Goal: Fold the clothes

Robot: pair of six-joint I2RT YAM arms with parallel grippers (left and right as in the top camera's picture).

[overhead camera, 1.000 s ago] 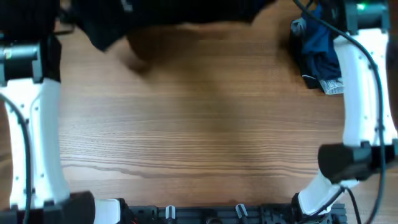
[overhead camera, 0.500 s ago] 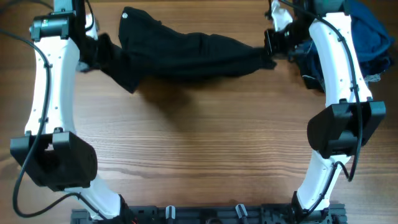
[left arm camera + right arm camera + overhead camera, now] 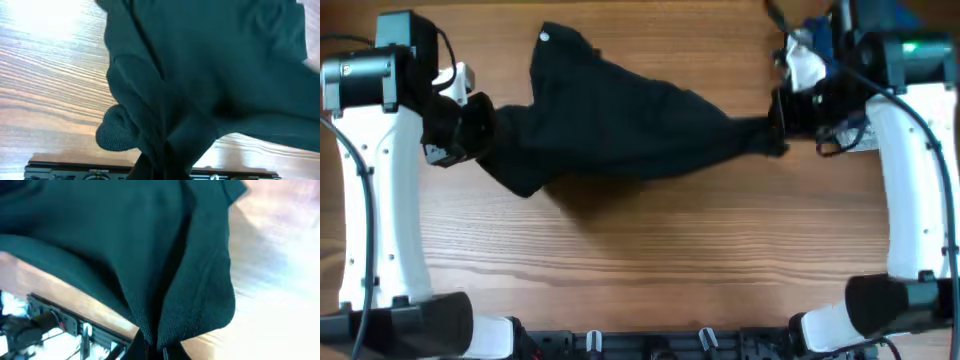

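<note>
The black T-shirt (image 3: 620, 130) hangs stretched between my two grippers above the wooden table (image 3: 650, 260), with a small white logo (image 3: 545, 38) near its far left corner. My left gripper (image 3: 470, 128) is shut on the shirt's left end. My right gripper (image 3: 778, 125) is shut on its right end. In the left wrist view the dark fabric (image 3: 200, 75) fills most of the frame and hides the fingers. In the right wrist view the cloth (image 3: 150, 255) bunches into the jaws at the bottom.
A pile of blue, grey and white garments (image 3: 815, 50) lies at the far right corner behind the right arm. The table's front rail (image 3: 650, 345) runs along the near edge.
Both grippers have come nearer and lower with the shirt, which now hangs wider over the table's far half. A second ago the shirt was mostly out of frame at the top.
</note>
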